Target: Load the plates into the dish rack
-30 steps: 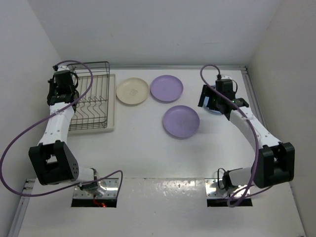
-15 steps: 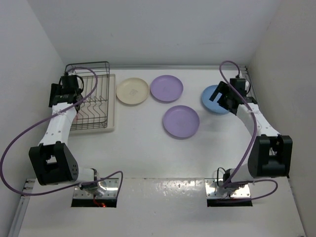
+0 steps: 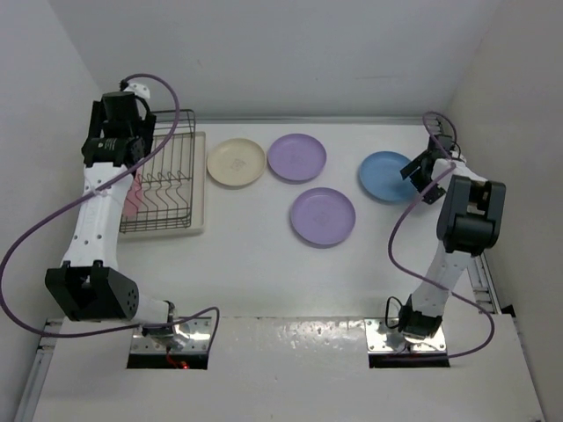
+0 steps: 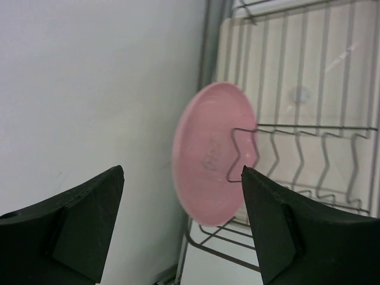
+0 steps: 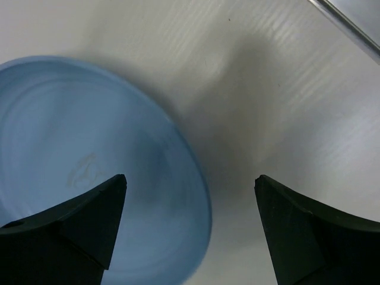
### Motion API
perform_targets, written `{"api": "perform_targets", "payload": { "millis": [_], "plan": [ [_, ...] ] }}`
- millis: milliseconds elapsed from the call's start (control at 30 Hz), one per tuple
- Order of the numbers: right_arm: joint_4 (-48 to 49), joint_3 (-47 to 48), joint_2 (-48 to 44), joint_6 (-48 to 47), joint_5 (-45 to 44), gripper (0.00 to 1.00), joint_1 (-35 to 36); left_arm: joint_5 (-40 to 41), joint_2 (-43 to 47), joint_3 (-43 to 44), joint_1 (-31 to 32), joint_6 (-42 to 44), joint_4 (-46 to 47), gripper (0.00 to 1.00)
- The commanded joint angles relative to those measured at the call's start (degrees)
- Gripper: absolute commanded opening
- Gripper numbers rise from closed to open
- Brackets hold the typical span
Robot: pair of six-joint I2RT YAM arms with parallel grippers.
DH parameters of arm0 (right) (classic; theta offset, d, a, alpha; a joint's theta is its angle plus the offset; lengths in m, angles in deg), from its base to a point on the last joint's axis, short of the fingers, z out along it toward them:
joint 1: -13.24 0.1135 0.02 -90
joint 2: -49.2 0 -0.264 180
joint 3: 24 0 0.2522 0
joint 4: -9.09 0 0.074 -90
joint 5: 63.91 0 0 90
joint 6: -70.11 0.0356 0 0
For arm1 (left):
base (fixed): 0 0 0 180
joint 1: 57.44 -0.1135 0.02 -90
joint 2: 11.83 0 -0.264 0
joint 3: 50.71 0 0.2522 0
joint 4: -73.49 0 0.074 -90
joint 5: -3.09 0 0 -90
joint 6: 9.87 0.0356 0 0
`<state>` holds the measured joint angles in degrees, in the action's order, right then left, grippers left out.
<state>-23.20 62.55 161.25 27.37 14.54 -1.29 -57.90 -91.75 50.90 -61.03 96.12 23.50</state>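
Observation:
The pink plate stands on edge between the prongs at the left end of the dish rack, close to the wall. My left gripper hangs open above it, both fingers clear of the plate. Flat on the table lie the cream plate, two lilac plates and the blue plate. My right gripper is open and low over the blue plate's right rim, which lies between the fingers without either touching it.
The rack sits on a pale tray against the left wall. A metal rail runs along the table's right edge, just past the right gripper. The side walls stand close to both arms.
My left gripper opened, let go of the pink plate in the rack and rose. The right arm swung from over the blue plate to its right rim, jaws narrowing slightly.

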Motion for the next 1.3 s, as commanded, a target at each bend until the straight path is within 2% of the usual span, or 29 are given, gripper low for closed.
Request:
{"api": "perform_targets", "payload": {
  "millis": [0, 33, 100, 133, 200, 267, 367, 500, 633, 667, 733, 833, 1000, 1167, 1200, 1267],
  "plan": [
    [-1.34, 6.46, 5.45, 1.51, -0.23, 0.87, -0.85, -6.68, -2.34, 2.84, 1.74, -1.22, -4.73, 0.85],
    [-1.86, 7.35, 6.59, 1.69, 0.30, 0.76, -1.03, -9.30, -3.39, 3.72, 2.27, -1.22, -5.43, 0.85],
    [-2.83, 9.20, 9.41, 2.48, 0.39, 0.63, -1.30, -10.82, -4.45, 4.86, 3.94, -2.80, -6.05, 0.85],
    [-2.75, 9.03, 9.76, 2.22, 0.13, 0.47, -1.38, -11.34, -4.98, 4.87, 4.90, -2.80, -6.05, 0.85],
    [-2.48, 7.64, 9.07, 1.78, -1.28, 0.28, -1.38, -11.35, -6.29, 4.87, 7.80, -2.80, -6.57, 0.85],
    [-1.87, 6.66, 7.93, 1.34, -1.72, 0.00, -1.56, -12.31, -6.91, 4.87, 9.83, -2.80, -6.57, 0.85],
    [0.06, 4.12, 3.19, -3.40, -3.91, 0.00, -0.69, -16.78, -7.97, 5.49, 13.69, -2.80, -7.10, 0.85],
    [5.14, 0.17, -10.41, -12.89, -9.44, 0.00, 3.35, -26.45, -10.34, 8.29, 18.70, -4.20, -8.24, 0.89],
    [11.13, -5.62, -24.38, -20.54, -11.38, 0.00, 10.29, -37.96, -12.97, 10.23, 21.09, -6.22, -8.24, 0.89],
    [12.27, -6.52, -25.99, -23.07, -12.08, 0.00, 14.05, -42.59, -13.68, 10.23, 21.96, -7.19, -8.24, 0.89],
    [13.86, -9.84, -32.41, -23.53, -12.54, 0.00, 21.42, -48.31, -14.29, 10.85, 23.37, -8.42, -8.24, 0.89],
    [16.84, -14.24, -38.63, -22.84, -7.54, 0.00, 27.06, -52.21, -14.30, 10.85, 25.39, -8.43, -7.72, 0.90],
    [16.33, -18.13, -39.98, -22.74, -1.72, 0.00, 38.40, -56.51, -14.30, 9.62, 27.15, -7.38, -7.19, 0.92],
    [17.20, -18.92, -39.89, -22.83, 1.43, 0.00, 43.08, -59.69, -12.64, 5.32, 28.20, -5.18, -6.41, 0.92],
    [17.38, -19.09, -39.98, -23.01, 2.14, 0.00, 44.48, -57.86, -12.63, 3.13, 28.20, -5.18, -6.40, 0.90],
    [19.65, -20.32, -40.59, -23.18, 4.95, 0.00, 45.63, -55.13, -13.24, 1.28, 28.82, -4.66, -5.87, 0.82]
  ]
}}
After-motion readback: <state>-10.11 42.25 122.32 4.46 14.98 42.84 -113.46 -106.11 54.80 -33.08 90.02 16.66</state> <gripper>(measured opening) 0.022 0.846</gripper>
